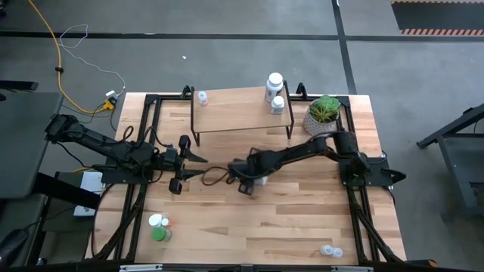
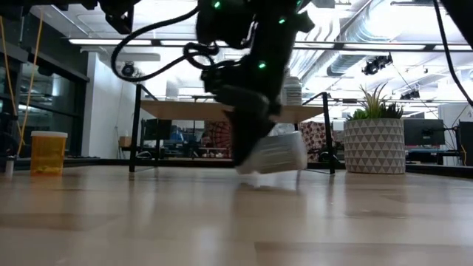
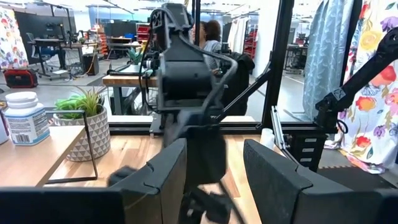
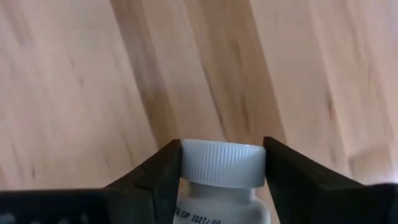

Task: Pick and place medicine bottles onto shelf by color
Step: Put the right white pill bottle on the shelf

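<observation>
My right gripper is over the table's middle, in front of the shelf, shut on a white medicine bottle with a white ribbed cap. My left gripper hovers level just to the left of it, open, with nothing between its fingers. Two white bottles stand on the shelf's right end and a small one on its left end. A white bottle and a green one stand near the front left, a clear one lies at the front right, and an orange one shows in the low view. My right gripper pinches the white bottle's ribbed cap between its two fingers, one on each side. The fingers come steeply from above. The bottle hangs tilted below them, close over the tabletop; whether its lower edge touches the wood, I cannot tell.
A potted green plant in a patterned white pot stands right of the shelf. Black frame rails run along the table's left and right sides. Bare wood lies between the gripper and the near edge.
</observation>
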`<act>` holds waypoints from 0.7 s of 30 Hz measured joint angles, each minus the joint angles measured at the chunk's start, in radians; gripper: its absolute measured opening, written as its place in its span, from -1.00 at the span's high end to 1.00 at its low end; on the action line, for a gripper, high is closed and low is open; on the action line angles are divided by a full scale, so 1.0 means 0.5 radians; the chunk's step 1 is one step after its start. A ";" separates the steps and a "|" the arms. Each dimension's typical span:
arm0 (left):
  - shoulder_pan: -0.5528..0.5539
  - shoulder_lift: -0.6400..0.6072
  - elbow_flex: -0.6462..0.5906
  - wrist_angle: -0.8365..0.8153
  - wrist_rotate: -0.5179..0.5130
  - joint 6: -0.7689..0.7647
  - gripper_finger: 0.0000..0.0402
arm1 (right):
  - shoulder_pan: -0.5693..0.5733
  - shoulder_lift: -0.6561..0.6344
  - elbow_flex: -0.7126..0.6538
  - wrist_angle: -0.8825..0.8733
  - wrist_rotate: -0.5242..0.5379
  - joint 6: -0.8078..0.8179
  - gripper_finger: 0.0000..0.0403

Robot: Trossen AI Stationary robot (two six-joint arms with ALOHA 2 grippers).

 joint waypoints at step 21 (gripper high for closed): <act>-0.001 -0.002 0.000 0.020 -0.046 -0.035 0.26 | 0.271 -1.059 -1.718 3.233 0.647 -0.447 0.09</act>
